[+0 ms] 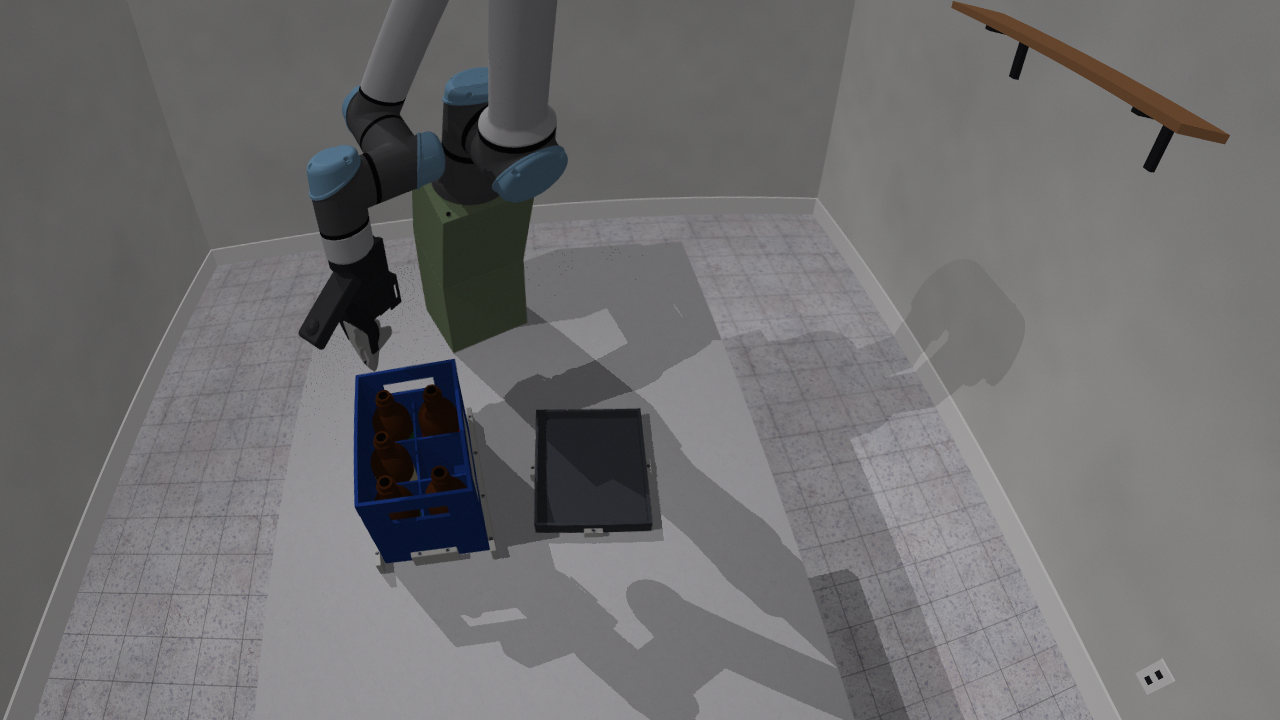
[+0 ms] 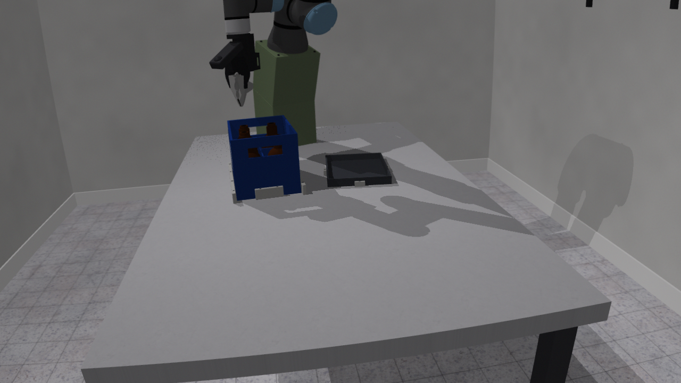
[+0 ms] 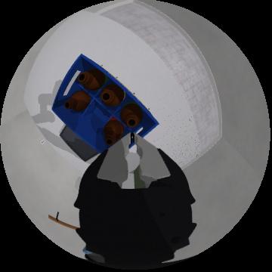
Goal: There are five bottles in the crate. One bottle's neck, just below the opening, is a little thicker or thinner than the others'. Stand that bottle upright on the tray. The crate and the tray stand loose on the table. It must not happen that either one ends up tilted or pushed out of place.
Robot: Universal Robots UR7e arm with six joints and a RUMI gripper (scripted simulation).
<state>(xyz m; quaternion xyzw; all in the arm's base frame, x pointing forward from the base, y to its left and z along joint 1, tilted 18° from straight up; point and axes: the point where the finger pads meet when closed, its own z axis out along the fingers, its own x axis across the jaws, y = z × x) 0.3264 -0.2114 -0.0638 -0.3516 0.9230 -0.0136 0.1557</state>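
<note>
Brown glass-like bottles (image 1: pixel 392 458) (image 2: pixel 272 129) (image 3: pixel 113 95) are standing in the blue plastic crate (image 1: pixel 436 528) (image 2: pixel 266 171) (image 3: pixel 80 137); the black-and-grey hand (image 1: pixel 370 362) (image 2: pixel 240 103) (image 3: pixel 131 133) is hovering, clenched on nothing.
</note>
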